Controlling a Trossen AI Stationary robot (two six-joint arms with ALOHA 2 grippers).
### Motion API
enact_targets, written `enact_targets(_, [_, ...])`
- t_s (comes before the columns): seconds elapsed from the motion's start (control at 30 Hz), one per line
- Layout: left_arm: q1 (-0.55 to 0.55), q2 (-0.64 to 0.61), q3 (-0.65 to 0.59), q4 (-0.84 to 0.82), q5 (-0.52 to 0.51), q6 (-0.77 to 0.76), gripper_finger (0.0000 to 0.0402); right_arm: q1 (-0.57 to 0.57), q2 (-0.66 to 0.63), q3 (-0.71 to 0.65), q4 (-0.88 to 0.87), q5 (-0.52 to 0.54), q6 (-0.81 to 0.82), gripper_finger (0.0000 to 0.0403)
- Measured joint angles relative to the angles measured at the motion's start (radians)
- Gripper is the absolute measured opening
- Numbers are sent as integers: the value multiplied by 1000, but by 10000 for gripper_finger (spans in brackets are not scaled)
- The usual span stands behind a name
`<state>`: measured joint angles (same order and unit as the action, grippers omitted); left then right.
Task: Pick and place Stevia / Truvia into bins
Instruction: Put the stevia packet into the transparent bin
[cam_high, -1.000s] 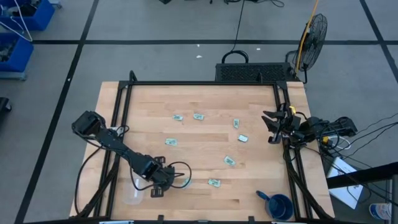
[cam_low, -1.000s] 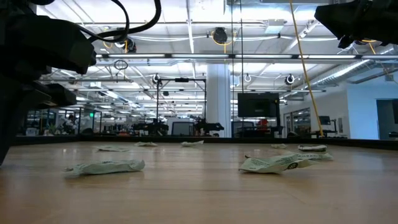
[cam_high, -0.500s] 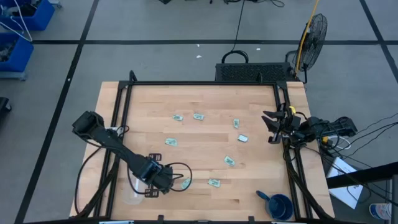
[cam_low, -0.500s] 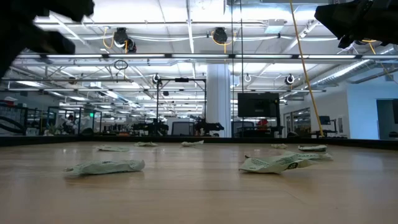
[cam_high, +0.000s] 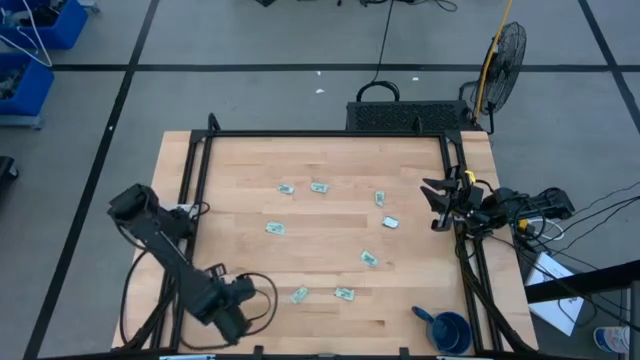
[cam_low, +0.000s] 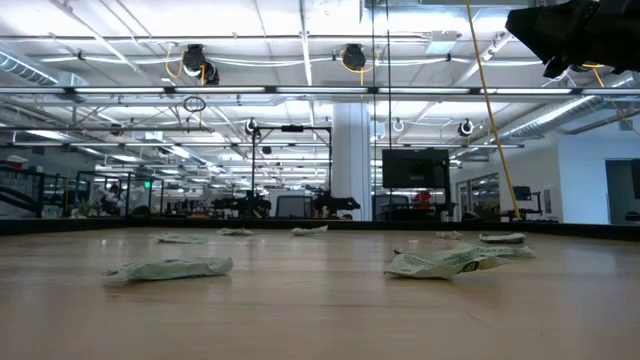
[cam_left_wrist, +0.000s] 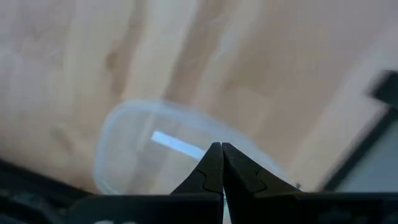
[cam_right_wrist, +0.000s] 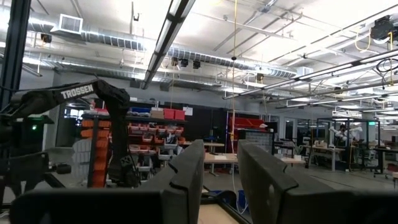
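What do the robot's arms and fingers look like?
Both arms are dark, almost black, built of jointed segments with black cables looping beside them. The left gripper has slim, pointed dark fingers. The right gripper has broad, blocky dark fingers. An arm seen in the right wrist view carries white TROSSEN lettering.

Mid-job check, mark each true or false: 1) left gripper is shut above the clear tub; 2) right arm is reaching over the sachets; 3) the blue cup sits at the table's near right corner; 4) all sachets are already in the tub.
1) True. The left gripper is shut, its tips over the clear tub.
2) False. The right gripper waits at the table's right edge, clear of the sachets.
3) True. The blue cup stands there.
4) False. Sachets such as this one lie loose on the table; eight show in the high view.
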<state>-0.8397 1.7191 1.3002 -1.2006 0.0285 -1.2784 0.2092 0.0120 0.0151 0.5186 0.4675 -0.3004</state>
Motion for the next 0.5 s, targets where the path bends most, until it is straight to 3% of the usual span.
enact_targets(0.2, [-39,0,-101,4,-39,-44,1,0,0,0,28,0,-2,91])
enact_targets(0.5, [-42,0,-249,182,-19,-12,1,0,0,0,53,0,-41,91])
